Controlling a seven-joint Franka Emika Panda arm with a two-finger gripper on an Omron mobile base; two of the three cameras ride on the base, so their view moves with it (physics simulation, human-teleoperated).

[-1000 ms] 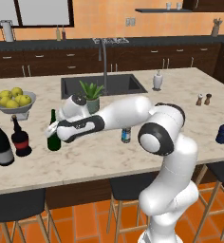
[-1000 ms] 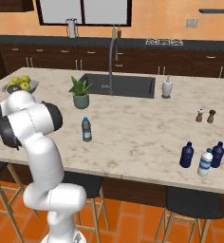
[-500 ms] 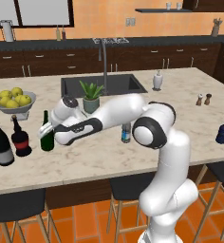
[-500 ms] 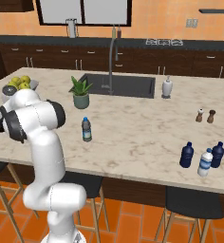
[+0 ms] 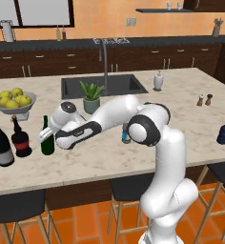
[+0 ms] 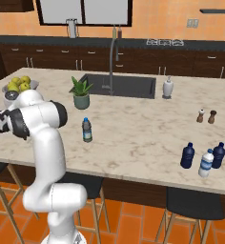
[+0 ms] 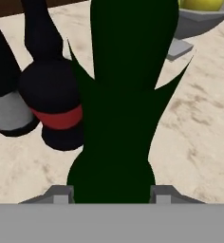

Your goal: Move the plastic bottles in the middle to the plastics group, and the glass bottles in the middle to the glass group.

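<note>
My gripper (image 5: 48, 137) is shut on the slim dark green glass bottle (image 5: 46, 138), holding it upright at the left of the counter. In the hand view the green bottle (image 7: 123, 95) stands between my fingertips (image 7: 61, 193). Just left of it is the glass group: a round-bodied dark bottle with a red label (image 5: 20, 139) (image 7: 52, 104) and a tall dark bottle with a red neck (image 5: 0, 143). A clear plastic bottle with a blue cap (image 6: 87, 130) stands mid-counter, partly behind my arm in the left base view. Three small plastic bottles (image 6: 206, 162) stand grouped at the right.
A fruit bowl (image 5: 14, 101) sits behind the dark bottles. A potted plant (image 5: 91, 95) stands by the sink (image 5: 105, 86). A soap dispenser (image 5: 158, 81) and salt and pepper shakers (image 5: 204, 100) are further right. Stools line the counter's near edge.
My arm has swung slightly left with the green bottle, bringing it a little closer to the round dark bottle.
</note>
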